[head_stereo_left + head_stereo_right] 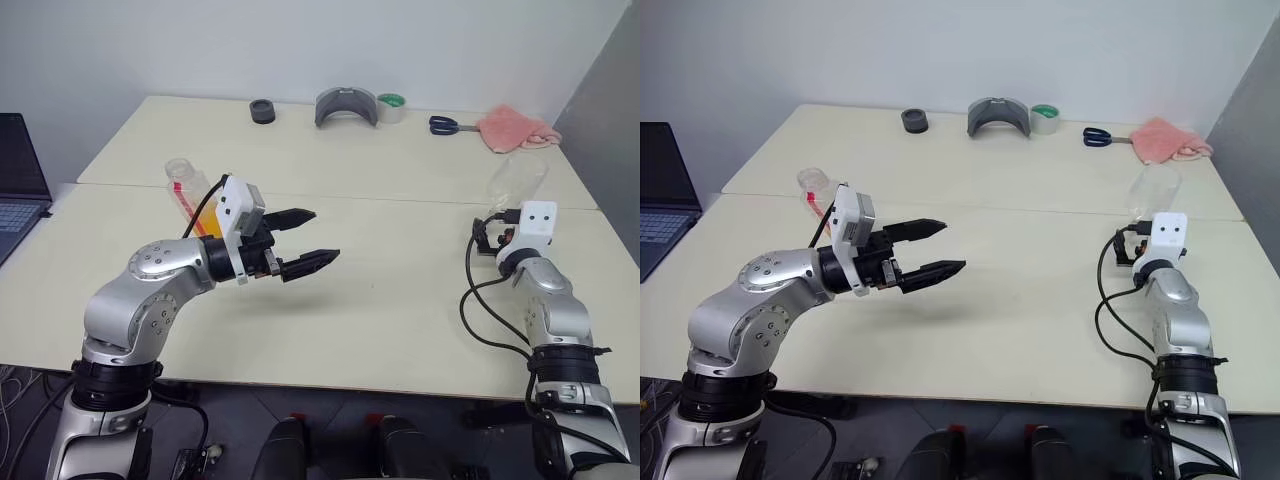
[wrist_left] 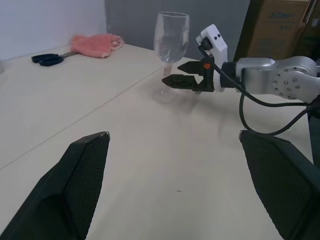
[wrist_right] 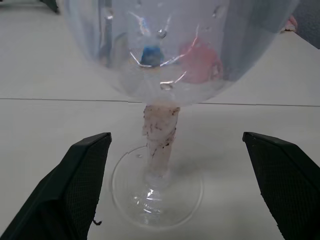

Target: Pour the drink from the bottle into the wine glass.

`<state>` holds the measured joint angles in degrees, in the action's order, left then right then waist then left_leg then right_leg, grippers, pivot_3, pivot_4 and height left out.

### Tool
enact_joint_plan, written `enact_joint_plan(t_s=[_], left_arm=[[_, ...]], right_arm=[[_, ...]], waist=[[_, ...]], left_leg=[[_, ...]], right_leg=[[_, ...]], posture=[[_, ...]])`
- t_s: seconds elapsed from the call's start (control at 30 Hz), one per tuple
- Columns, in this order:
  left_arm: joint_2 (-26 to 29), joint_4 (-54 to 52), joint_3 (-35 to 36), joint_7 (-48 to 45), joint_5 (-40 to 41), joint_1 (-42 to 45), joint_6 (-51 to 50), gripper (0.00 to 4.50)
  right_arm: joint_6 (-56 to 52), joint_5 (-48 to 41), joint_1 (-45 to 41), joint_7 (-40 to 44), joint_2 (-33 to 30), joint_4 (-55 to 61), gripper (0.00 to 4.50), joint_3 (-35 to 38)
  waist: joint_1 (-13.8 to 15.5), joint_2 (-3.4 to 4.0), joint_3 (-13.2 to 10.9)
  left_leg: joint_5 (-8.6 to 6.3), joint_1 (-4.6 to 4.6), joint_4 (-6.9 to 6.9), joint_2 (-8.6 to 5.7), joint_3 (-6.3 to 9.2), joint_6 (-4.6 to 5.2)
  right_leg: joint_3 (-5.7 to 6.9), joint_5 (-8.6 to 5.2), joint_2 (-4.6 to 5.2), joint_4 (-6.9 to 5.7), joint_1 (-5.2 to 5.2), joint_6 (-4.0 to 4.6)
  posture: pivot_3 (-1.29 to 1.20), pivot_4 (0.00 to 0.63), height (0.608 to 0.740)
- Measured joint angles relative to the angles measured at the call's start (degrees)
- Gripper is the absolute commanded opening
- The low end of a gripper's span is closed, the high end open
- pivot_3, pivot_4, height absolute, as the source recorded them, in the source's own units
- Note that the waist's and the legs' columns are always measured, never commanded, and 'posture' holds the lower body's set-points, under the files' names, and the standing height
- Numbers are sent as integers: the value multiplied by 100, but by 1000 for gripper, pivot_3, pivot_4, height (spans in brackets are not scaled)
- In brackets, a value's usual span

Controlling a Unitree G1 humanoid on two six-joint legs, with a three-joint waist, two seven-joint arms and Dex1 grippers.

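Stem upright and dead ahead, we are lining our right pincer point(image 2: 175, 74), fingers spread apart, on the clear tall-bowled wine glass point(image 2: 170, 42) standing on the pale surface point(image 1: 400, 290), while our left pincer point(image 1: 305, 240) is hanging open, empty.
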<state>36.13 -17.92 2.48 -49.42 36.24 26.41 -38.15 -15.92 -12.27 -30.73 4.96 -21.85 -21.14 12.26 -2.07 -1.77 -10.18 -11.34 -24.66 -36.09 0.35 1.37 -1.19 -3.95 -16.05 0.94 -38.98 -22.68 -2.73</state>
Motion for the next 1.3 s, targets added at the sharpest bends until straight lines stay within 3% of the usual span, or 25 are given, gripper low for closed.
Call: enact_joint_plan(t_s=[0.27, 0.37, 0.7, 1.13, 1.3], left_arm=[[15, 205, -3, -23, -135, 25, 110, 4482], [20, 176, -3, -20, -133, 24, 108, 4500], [88, -91, 1, 2, -86, -117, 33, 4500], [207, -564, 327, 257, 91, -740, -151, 4500], [100, -925, 858, 1044, 39, -1355, -181, 4500]], right_arm=[[404, -21, -262, 24, 69, -579, 4500, 14], [432, -41, -262, 54, 78, -665, 3654, 35], [557, -181, -247, 338, 180, -667, 113, 204], [796, 273, -259, 1021, 41, -585, 97, -371], [477, 194, -462, 1564, 185, -163, 97, -713]], waist=[[5, 0, 0], [3, 0, 0], [0, 1, -1], [-27, 5, -3], [-93, 7, -5]], left_leg=[[0, -1, 1, -2, 3, 0], [0, -1, 1, -1, 4, 0], [0, 0, 1, 0, 6, 0], [0, 0, 2, 1, 7, 0], [0, 0, 2, 9, 7, 0]], right_leg=[[0, 0, 2, 1, 0, 0], [0, 0, 2, 0, 0, 0], [-1, 0, 2, 0, 0, 0], [-2, 0, 3, -1, -3, 0], [-2, 1, 2, -3, -6, 2]], posture=[[0, 150, 740], [0, 150, 740], [0, 150, 740], [0, 150, 740], [0, 150, 740]])
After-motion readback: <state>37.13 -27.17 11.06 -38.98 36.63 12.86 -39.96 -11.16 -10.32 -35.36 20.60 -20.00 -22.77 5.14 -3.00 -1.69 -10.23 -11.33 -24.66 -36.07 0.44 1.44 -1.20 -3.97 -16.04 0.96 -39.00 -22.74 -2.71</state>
